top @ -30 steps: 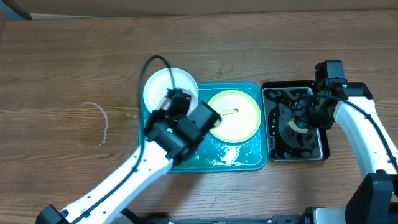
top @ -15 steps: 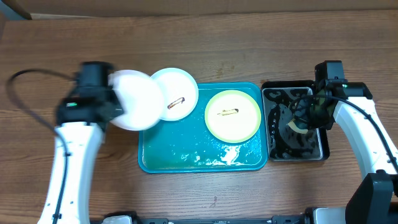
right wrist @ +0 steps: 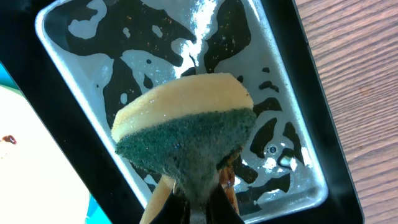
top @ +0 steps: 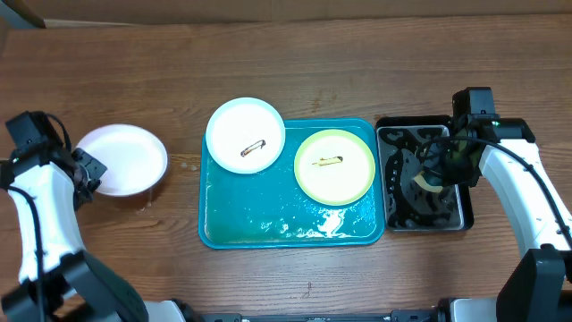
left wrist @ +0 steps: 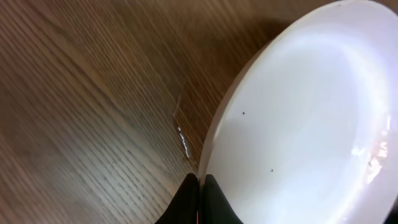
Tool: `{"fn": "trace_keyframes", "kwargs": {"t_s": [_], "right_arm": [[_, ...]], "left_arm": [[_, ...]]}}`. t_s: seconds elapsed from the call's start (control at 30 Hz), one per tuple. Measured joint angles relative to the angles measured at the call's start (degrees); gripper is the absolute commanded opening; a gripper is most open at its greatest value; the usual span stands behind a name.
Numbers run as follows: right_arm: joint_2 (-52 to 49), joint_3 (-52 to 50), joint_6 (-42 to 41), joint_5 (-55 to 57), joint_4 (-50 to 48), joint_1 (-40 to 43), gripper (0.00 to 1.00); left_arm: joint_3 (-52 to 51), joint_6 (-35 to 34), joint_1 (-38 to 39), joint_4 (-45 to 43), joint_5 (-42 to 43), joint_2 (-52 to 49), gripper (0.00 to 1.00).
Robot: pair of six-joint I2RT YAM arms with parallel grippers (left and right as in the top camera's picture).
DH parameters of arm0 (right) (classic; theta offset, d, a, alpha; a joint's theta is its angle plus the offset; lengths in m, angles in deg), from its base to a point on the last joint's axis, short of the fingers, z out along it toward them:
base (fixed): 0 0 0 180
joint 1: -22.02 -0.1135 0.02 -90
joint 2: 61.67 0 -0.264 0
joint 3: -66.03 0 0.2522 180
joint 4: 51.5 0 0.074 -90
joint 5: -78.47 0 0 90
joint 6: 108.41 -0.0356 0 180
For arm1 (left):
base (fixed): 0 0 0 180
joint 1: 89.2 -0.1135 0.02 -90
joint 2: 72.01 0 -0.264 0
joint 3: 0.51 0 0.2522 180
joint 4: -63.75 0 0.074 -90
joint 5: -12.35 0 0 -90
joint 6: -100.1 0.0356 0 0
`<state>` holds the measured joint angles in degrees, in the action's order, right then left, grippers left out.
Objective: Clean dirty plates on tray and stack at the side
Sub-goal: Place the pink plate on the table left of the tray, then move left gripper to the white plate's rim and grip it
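You've got a brown wood table (top: 357,63) filling the view, grain running left-right, matte finish, soft even light, no hard shadows. Far edge: pale tan strip (top: 313,7), can't tell what it is. Far-left corner: dark patch (top: 18,13). Left side: thin shiny streak (left wrist: 181,138) on the wood.

You have nothing to read here: no lettering, label, brand mark, number or sign shows in any of the three views, neither on the plates (top: 245,134), nor on the tray (top: 268,219), nor on the black tub (top: 399,207)
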<state>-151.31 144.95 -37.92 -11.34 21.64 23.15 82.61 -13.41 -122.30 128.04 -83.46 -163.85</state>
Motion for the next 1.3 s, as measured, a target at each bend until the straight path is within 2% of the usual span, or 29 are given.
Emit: {"fn": "trace_keyframes", "kwargs": {"t_s": [0.23, 0.27, 0.3, 0.33, 0.37, 0.4, 0.5, 0.73, 0.83, 0.93, 1.03, 1.13, 1.3], "right_arm": [[0.0, 0.0, 0.04, 0.0, 0.7, 0.02, 0.04], [0.0, 0.0, 0.04, 0.02, 0.76, 0.02, 0.04], [0.0, 0.0, 0.04, 0.02, 0.81, 0.02, 0.04], [0.0, 0.0, 0.02, 0.0, 0.92, 0.02, 0.04], [0.0, 0.0, 0.04, 0.0, 1.09, 0.02, 0.04], [0.0, 0.0, 0.04, 0.0, 1.16, 0.02, 0.04], [0.0, 0.0, 0.04, 0.02, 1.18, 0.02, 0.04], [0.0, 0.0, 0.07, 0.02, 1.27, 0.0, 0.04], [0.0, 0.0, 0.04, 0.0, 1.33, 0.0, 0.04], [0.0, 0.0, 0.04, 0.0, 1.31, 0.02, 0.04], [0.0, 0.0, 0.04, 0.02, 1.33, 0.0, 0.04], [0.0, 0.0, 0.02, 0.0, 1.38, 0.02, 0.04], [0.0, 0.0, 0.04, 0.0, 1.77, 0.02, 0.04]], "left_arm": [[0.0, -0.11, -0.92, -2.12, 1.36, -5.99, 0.04], [0.0, -0.11, -0.92, -2.47, 1.42, -6.23, 0.08], [0.0, -0.13, -0.92, -2.71, 1.57, -6.23, 0.19], [0.0, 0.04, -0.92, -2.89, 1.68, -6.23, 0.42], [0.07, 0.17, -0.92, -3.02, 1.88, -6.23, 0.54], [0.2, 0.0, -0.92, -2.99, 2.27, -6.23, 0.61], [1.49, 0.87, -0.92, -2.21, 4.87, -6.23, 0.71], [8.55, 5.64, 2.1, -2.1, 15.23, -5.03, 0.72], [10.14, 9.9, 7.19, -4.59, 20.15, -3.54, 0.7], [10.67, 14.82, 14.16, -6.51, 22.56, -3.06, 0.72], [10.67, 18.93, 20.48, -7.91, 22.43, -3.72, 0.81], [10.69, 21.33, 26.6, -9.62, 19.87, -5.81, 0.82], [10.69, 23.39, 32.46, -13.33, 14.4, -11.21, 0.82]]}}
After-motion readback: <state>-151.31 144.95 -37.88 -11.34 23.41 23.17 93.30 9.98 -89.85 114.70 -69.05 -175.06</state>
